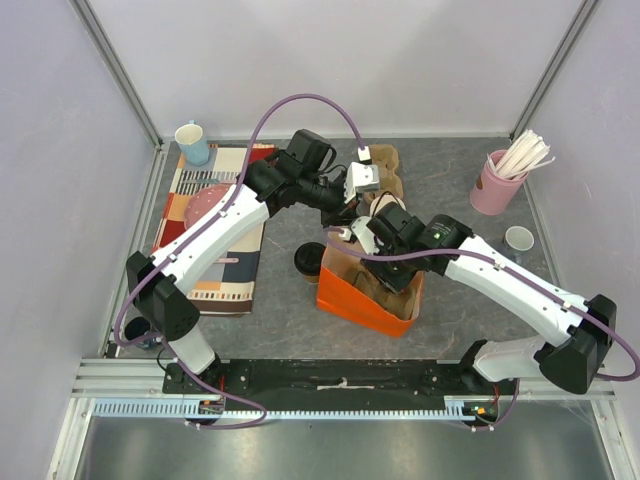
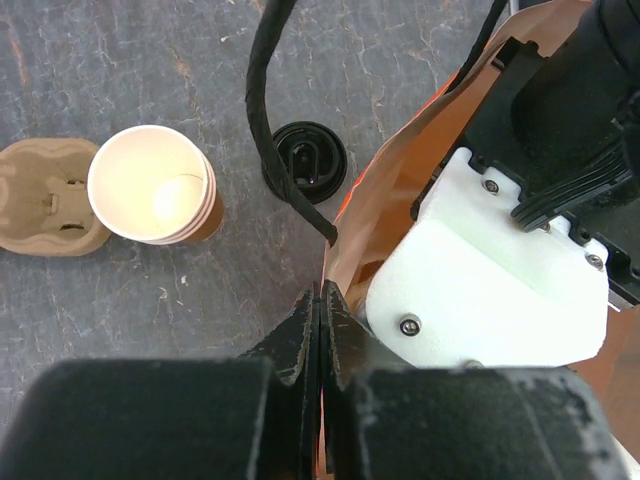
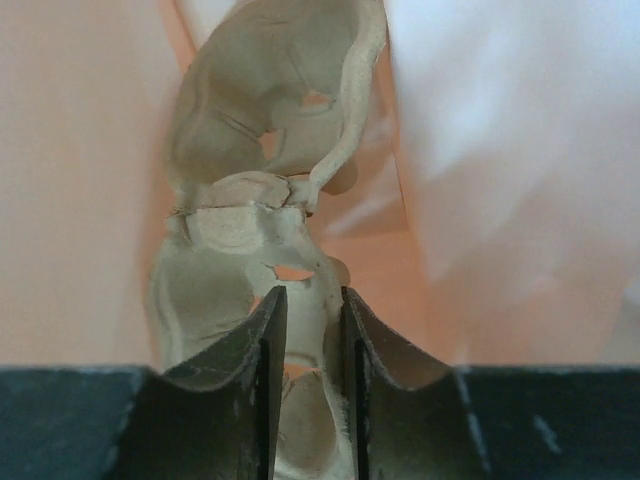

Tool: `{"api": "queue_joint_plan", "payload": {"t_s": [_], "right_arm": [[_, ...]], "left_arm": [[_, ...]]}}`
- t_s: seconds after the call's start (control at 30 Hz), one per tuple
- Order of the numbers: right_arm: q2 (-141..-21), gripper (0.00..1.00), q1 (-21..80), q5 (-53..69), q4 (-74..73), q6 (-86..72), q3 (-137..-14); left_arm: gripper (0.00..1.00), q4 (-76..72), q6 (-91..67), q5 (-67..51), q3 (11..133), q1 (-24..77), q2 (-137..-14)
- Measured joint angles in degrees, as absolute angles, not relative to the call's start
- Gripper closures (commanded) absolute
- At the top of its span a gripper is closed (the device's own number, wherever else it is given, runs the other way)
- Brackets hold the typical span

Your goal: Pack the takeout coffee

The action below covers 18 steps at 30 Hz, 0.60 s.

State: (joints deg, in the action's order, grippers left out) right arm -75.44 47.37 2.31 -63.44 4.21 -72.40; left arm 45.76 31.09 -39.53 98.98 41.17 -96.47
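The takeout coffee, a small brown cup with a black lid, stands on the table just left of the orange paper bag. It shows from above in the left wrist view. My left gripper is shut on the bag's upper edge, at the bag's far side. My right gripper reaches down inside the bag and is slightly open around a ridge of a pale pulp cup carrier. Its fingertips are hidden inside the bag in the top view.
A stack of lidless paper cups and a second pulp carrier stand beyond the bag. A blue mug, a patterned cloth, a pink holder of white sticks and a small white cup are around.
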Motion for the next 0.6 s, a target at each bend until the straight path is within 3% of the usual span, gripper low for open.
{"api": "queue_joint_plan", "payload": {"t_s": [0.17, 0.23, 0.4, 0.6], "right_arm": [[-75.4, 0.43, 47.4, 1.1, -63.8, 3.8, -72.5], [-75.4, 0.27, 47.4, 1.2, -64.1, 3.6, -72.8], [-75.4, 0.02, 47.4, 1.8, -64.3, 2.9, -73.4], [-73.4, 0.02, 47.4, 4.2, -63.7, 2.8, -73.5]], "left_arm": [[0.98, 44.9, 31.1, -39.5, 99.0, 41.2, -96.4], [0.98, 44.7, 31.1, -39.6, 99.0, 41.2, -96.4], [0.98, 44.3, 31.1, -39.7, 99.0, 41.2, -96.2], [0.98, 44.1, 31.2, -40.7, 99.0, 41.2, -95.8]]}}
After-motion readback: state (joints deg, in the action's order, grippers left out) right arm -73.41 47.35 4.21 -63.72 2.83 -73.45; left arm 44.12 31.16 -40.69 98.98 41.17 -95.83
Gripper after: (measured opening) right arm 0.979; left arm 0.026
